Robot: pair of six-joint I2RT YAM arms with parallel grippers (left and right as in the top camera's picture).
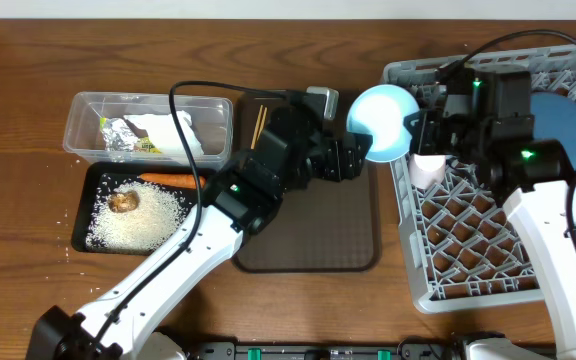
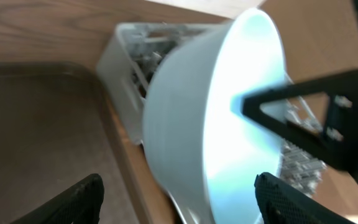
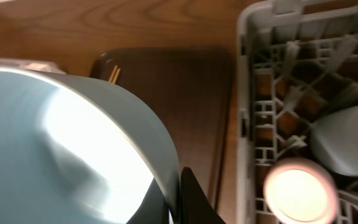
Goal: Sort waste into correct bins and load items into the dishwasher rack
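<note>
Right tool [image 2: 250, 107] is clenched on the rim of the bowl [image 1: 383, 122], one finger inside the wall and the other hidden behind it. The pinch carries the bowl tipped on edge, its mouth turned upward. I judge that tilt suits standing it in the lattice instead of laying it flat.

- Bowl: off the surface [image 1: 28, 150], in the air at the rack's left edge near its far-left corner, over the gap beside the brown tray [image 1: 308, 230].
- Left tool [image 1: 356, 152]: closing to take hold, fingers spread wide either side of the bowl's underside. I see no contact from its wrist view, so the weight looks to be on the right arm alone.
- Rack: a pink cup [image 1: 428, 170] sits mouth up by the left edge, and a blue plate [image 1: 566, 118] stands toward the far-right corner. The near half is free.
- Chopsticks [image 1: 260, 122]: on the brown tray's far-left corner, not yet loaded.
- Waste looks sorted: wrappers and tissue in the clear tub [image 1: 83, 110], rice, carrot and a brown lump in the black tray [image 1: 86, 200].

Risk: a one-sided rim pinch may let the bowl swing, so the left tool needs to close on it before the right lets go.
</note>
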